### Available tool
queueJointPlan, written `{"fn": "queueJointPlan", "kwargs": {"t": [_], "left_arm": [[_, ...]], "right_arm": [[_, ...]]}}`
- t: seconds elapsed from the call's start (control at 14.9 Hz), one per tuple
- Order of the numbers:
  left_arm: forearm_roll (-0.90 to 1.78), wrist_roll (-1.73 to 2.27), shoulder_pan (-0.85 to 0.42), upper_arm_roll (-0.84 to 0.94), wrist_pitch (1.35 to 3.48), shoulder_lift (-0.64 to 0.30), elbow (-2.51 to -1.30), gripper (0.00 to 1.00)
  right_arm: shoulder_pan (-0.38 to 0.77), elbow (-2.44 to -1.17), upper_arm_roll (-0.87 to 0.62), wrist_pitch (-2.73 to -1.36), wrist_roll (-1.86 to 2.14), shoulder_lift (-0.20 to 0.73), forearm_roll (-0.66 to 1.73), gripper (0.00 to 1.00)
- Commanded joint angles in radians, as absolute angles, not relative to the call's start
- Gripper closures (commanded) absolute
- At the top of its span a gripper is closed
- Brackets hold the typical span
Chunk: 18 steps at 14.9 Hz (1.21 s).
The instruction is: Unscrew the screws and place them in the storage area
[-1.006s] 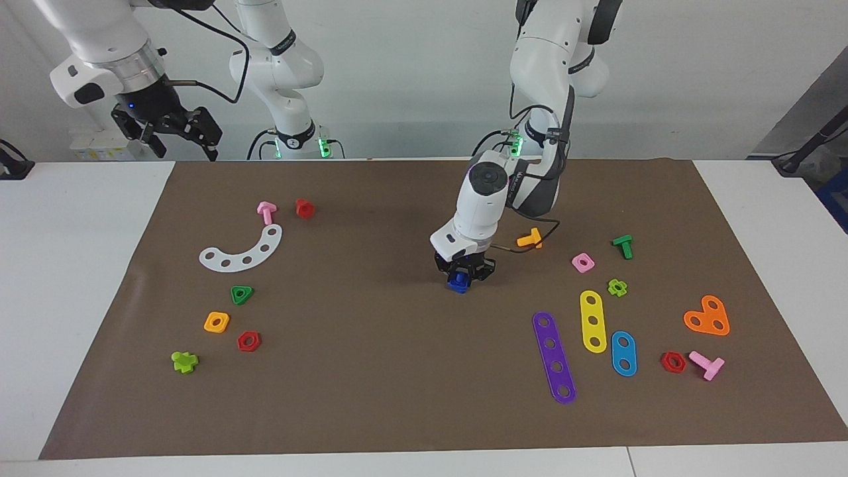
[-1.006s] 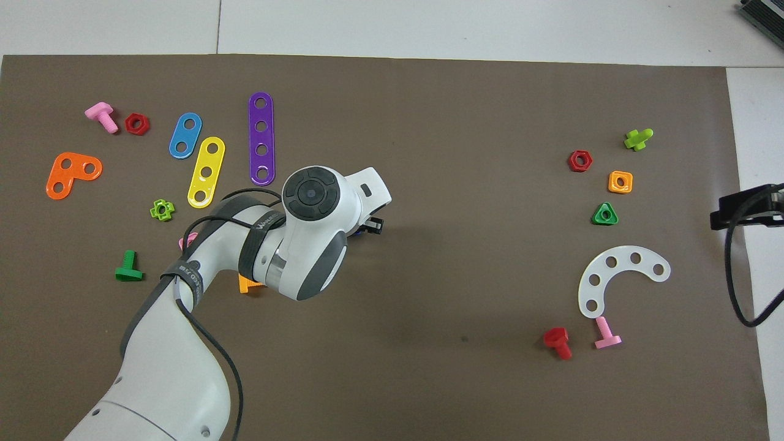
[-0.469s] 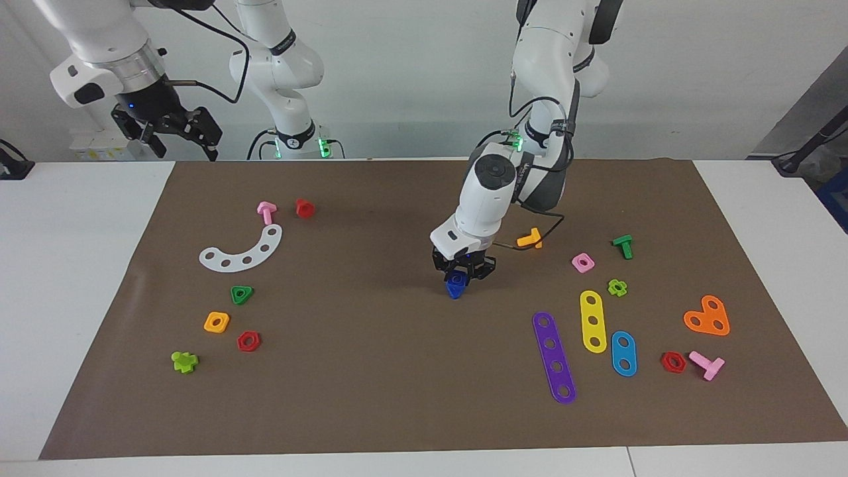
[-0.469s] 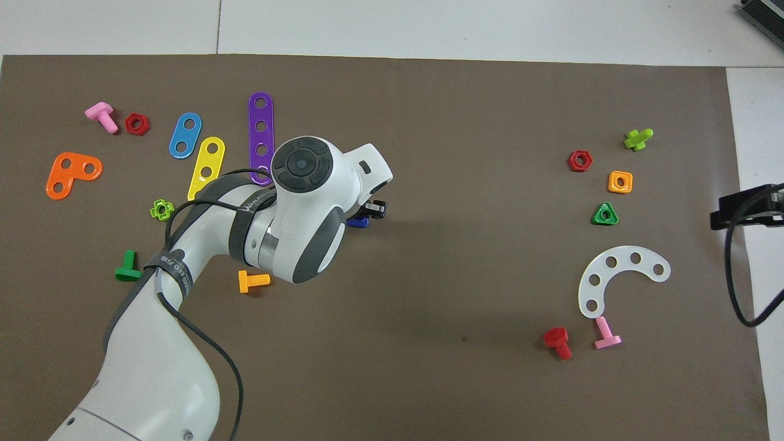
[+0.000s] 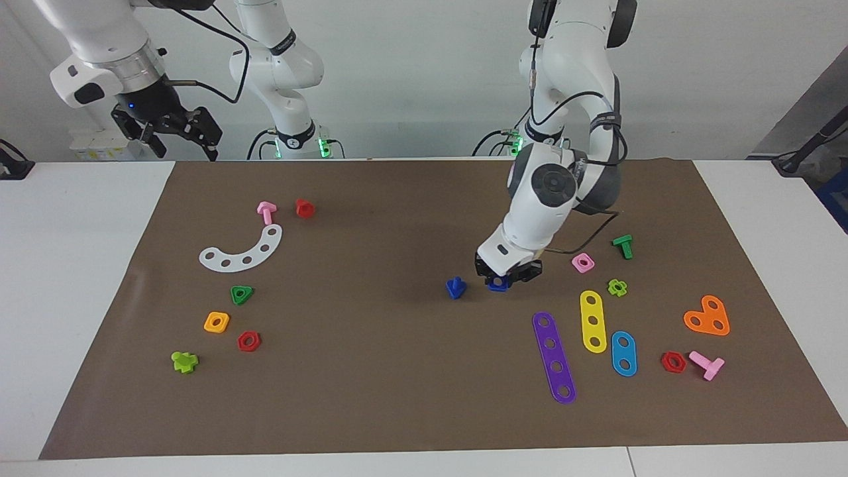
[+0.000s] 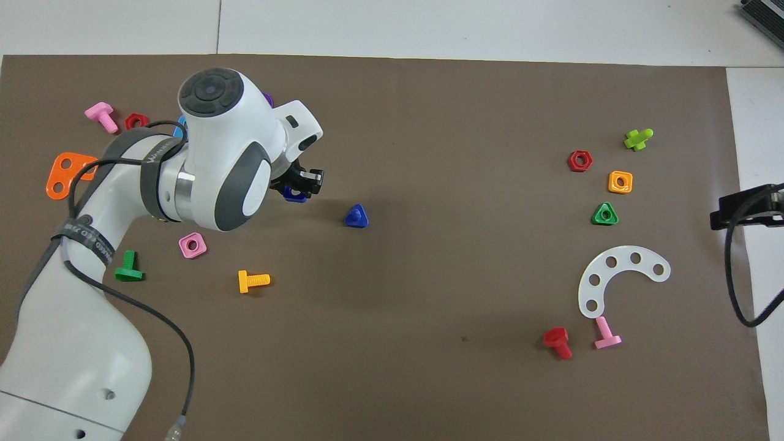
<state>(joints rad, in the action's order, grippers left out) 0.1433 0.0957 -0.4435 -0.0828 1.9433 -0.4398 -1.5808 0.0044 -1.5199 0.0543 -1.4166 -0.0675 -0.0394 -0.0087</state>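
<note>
The dark-blue bolt [image 5: 455, 287] stands head-down, stem up, on the brown mat [image 5: 371, 397] near its middle; the overhead view shows its triangular head [image 6: 356, 217]. My left gripper [image 5: 501, 281] is raised well above the mat beside the bolt, toward the left arm's end, shut on the dark-blue square nut [image 5: 497, 284], also seen in the overhead view [image 6: 294, 195]. My right gripper [image 5: 177, 136] waits raised over the table edge at the right arm's end; only its dark tip [image 6: 744, 208] shows from overhead.
Purple [image 5: 554, 357], yellow [image 5: 593, 320] and blue [image 5: 623, 353] strips, a pink nut [image 5: 582, 262], green bolt [image 5: 623, 246] and orange bolt [image 6: 253, 280] lie near the left gripper. A white arc [image 5: 242, 250], green triangular nut [image 5: 242, 294] and other nuts lie toward the right arm's end.
My left gripper has lifted the blue nut off the bolt and carried it toward the left arm's end. The bolt stays standing on the mat. The right arm has not moved.
</note>
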Motion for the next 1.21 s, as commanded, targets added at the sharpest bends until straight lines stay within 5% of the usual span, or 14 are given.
{"fn": "queueJointPlan", "kwargs": {"t": [0.0,0.34,0.4,0.54,1.14], "left_arm": [[0.161,-0.016,-0.376,-0.080,1.916,-0.420,-1.644,0.83],[0.149,-0.101,-0.342,-0.083,1.975,-0.359,-1.828,0.80],[0.149,-0.101,-0.342,-0.083,2.015,-0.348,-1.865,0.65],[0.149,-0.101,-0.342,-0.083,2.089,-0.339,-1.907,0.00],[0.117,-0.103,-0.190,-0.092,1.906,-0.285,-1.700,0.00]], "right_arm": [[0.000,-1.542,0.051,-1.417,-0.064,-0.060,-0.002,0.00],[0.000,-1.542,0.051,-1.417,-0.064,-0.060,-0.002,0.00],[-0.002,-1.542,0.051,-1.417,-0.064,-0.060,-0.002,0.00],[-0.002,-1.542,0.052,-1.417,-0.064,-0.060,-0.002,0.00],[0.069,-1.594,0.044,-1.497,-0.100,-0.066,0.002,0.00]]}}
